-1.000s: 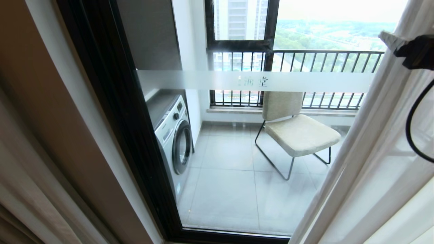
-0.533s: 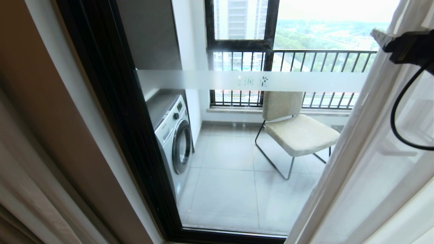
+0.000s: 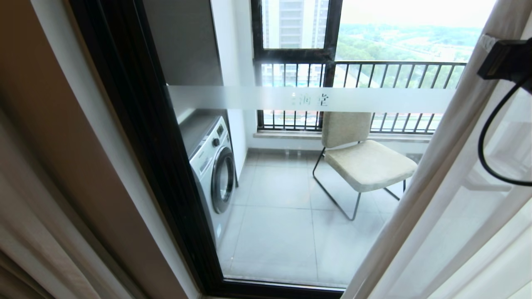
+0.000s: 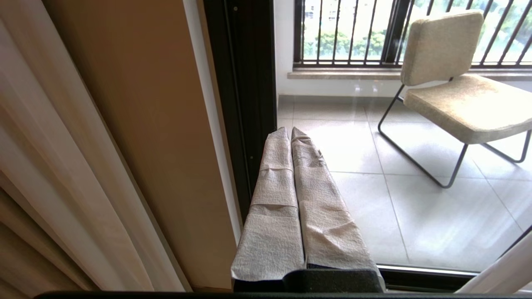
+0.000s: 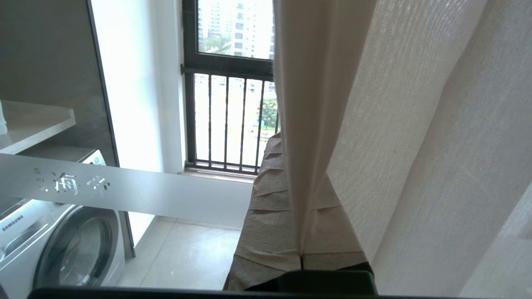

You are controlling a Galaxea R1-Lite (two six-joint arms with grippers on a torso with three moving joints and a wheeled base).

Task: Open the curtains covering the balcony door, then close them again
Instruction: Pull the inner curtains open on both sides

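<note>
Left of the balcony door [image 3: 291,99], thick beige curtains [image 3: 37,216] hang gathered against the wall. The left gripper [image 4: 291,137] sits low beside the door's black frame, its wrapped fingers pressed together and empty. Through the glass, a washing machine [image 3: 214,170] stands left of a beige chair [image 3: 361,158]. Right of the door's frosted band, the white sheer [image 3: 449,166] hangs drawn aside, its leading edge pinched tight between the clamped fingers of the right gripper [image 5: 297,199], raised high at the sheer's edge.
</note>
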